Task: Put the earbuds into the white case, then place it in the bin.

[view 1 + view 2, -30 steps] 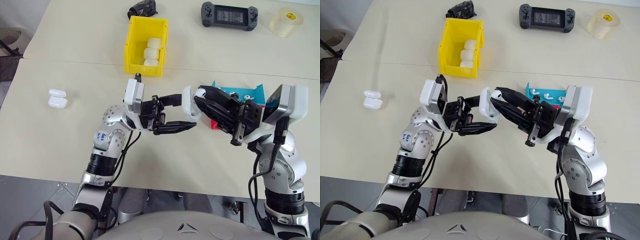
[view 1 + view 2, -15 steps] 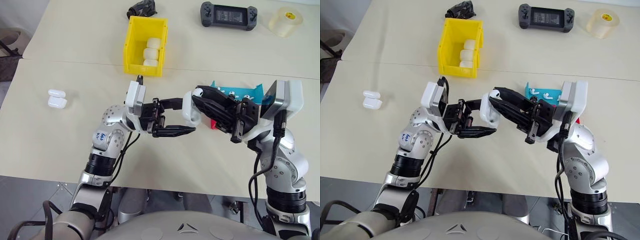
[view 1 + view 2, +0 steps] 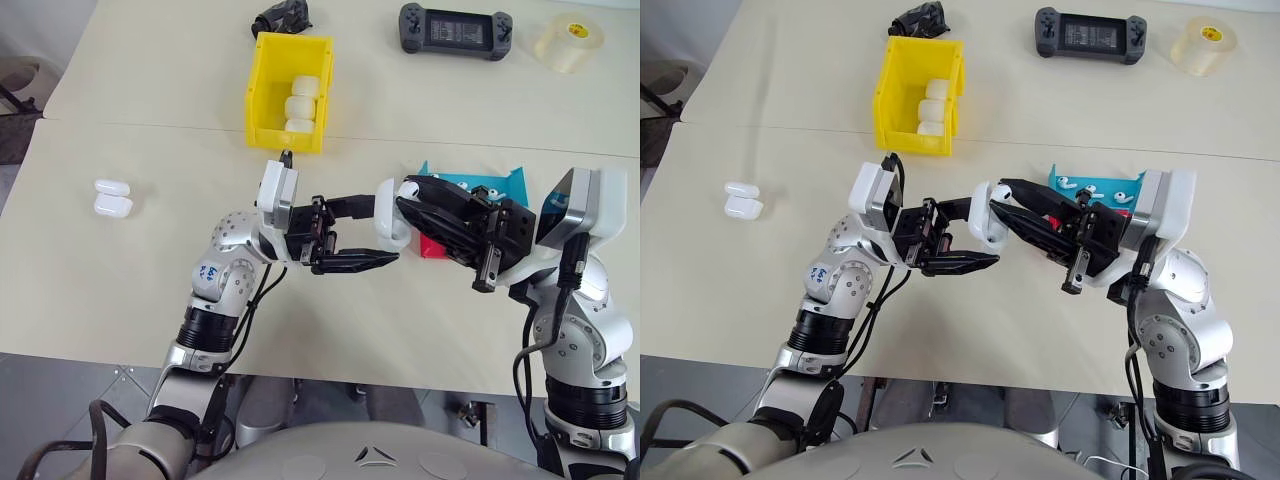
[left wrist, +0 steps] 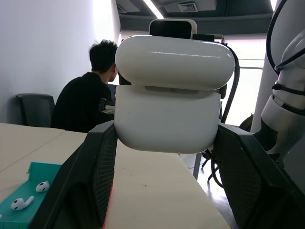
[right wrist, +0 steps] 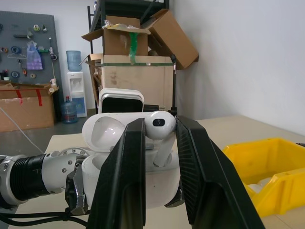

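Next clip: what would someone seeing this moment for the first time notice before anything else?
Mid-table, the two arms meet above the beige tabletop: the left claw grips a small glossy white rounded earbud case, lid flipped open, while the right claw pinches a tiny white stemmed earbud just over it. Behind them stands a bright yellow plastic bin already holding white cases.

Left gripper (image 3: pixel 372 232) and right gripper (image 3: pixel 408 192) meet mid-air, both clamped.
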